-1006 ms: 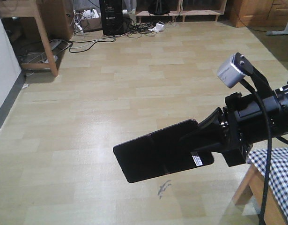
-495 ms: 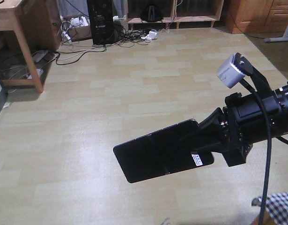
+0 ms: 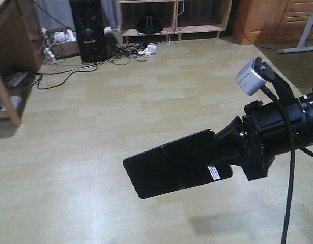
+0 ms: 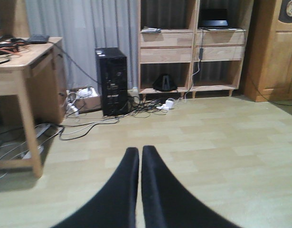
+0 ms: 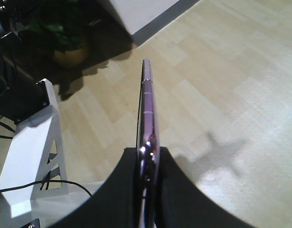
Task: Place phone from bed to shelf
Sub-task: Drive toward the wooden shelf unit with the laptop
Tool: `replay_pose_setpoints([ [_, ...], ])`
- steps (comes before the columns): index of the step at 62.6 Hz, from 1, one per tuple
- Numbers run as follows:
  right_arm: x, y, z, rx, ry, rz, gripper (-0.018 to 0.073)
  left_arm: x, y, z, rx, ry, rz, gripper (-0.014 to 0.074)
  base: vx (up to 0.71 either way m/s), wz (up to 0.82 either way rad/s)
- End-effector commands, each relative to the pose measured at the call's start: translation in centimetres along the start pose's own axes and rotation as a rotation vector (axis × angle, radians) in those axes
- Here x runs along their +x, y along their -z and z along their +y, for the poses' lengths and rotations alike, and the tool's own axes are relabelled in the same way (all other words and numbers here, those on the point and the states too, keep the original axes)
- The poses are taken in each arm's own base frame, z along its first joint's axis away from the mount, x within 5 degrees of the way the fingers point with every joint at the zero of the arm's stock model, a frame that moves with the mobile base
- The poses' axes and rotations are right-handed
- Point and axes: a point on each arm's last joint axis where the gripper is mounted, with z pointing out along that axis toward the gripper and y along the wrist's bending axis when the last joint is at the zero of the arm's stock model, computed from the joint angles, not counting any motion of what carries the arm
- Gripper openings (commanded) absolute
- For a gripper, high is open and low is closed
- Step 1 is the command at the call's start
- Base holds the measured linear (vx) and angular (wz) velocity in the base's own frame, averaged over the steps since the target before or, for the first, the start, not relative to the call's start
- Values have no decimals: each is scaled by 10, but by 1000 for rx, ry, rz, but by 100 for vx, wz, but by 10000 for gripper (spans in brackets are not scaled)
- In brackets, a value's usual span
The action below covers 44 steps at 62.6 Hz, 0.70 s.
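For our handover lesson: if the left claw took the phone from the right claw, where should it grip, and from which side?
Probably the free end of the phone, jutting past the right claw. Come from that far end, pads on the two broad flat faces; the rim is too thin. The left claw, now shut, must open first.

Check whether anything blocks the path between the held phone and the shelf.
Nothing visible does. The right gripper holds the phone over bare floor that runs open to the shelf. Cables lie at the shelf's foot, and a black computer tower stands beside it.
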Motion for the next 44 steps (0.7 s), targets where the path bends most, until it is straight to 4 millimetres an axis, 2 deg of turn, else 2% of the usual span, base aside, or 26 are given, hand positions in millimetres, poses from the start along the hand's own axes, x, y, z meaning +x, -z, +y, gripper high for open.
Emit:
replay_pose_setpoints([
  [1, -9, 9, 16, -73, 16, -57, -2, -14, 3, 2, -10, 14, -107, 1, 50, -18],
  [44, -9, 9, 16, -74, 15, -59, -2, -14, 3, 2, -10, 14, -107, 1, 51, -26],
])
